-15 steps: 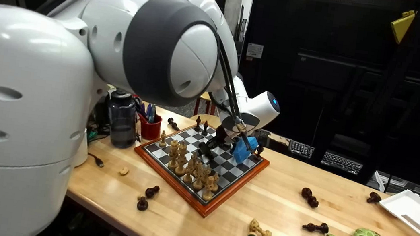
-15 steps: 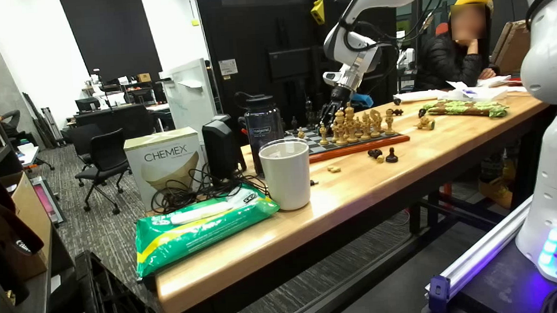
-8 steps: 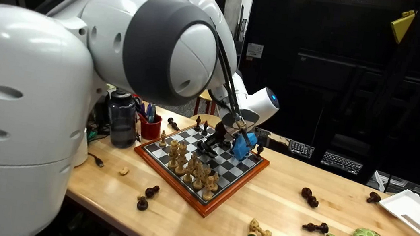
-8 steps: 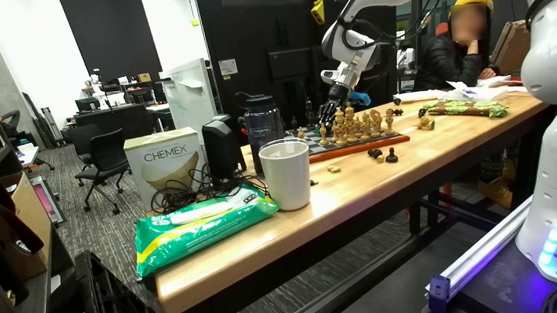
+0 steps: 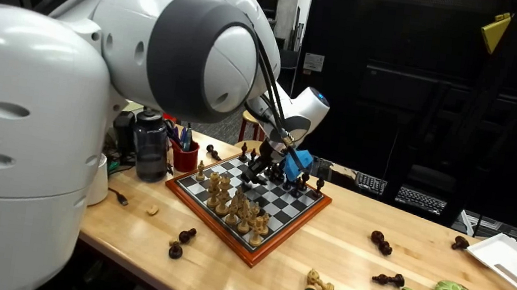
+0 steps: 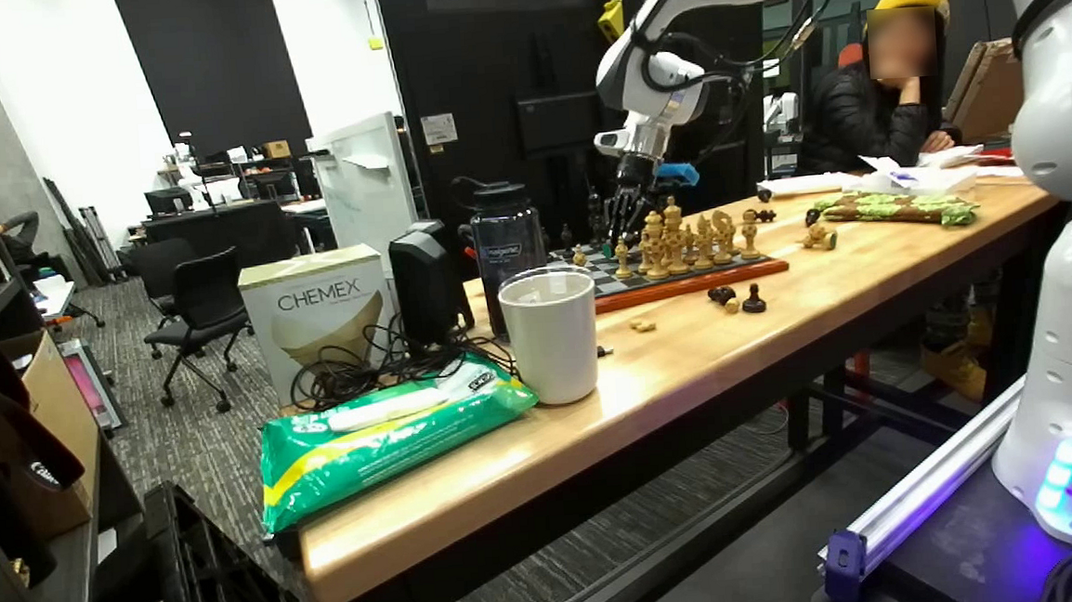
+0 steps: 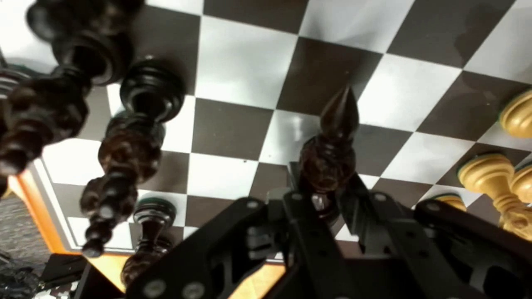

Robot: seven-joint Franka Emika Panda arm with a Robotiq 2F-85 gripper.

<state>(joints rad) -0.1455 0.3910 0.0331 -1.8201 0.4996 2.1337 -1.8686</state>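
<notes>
Wrist view: clamps dark piece [image 7: 329,160] in gripper [image 7: 325,178] over board [image 7: 232,128], between dark group [image 7: 131,153] left, pale pieces [image 7: 485,171] right. Sits higher, further left than second ago in both exterior views; likely carries piece.

arm [image 5: 200,57] bent | wrist [image 6: 651,131] tilted | pincer [image 7: 324,180] angled downward, clamped

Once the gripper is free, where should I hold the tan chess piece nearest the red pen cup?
Probably take the tan chess piece by its body above the wider base, from overhead: it stands upright, apart from other tan pieces.
</notes>
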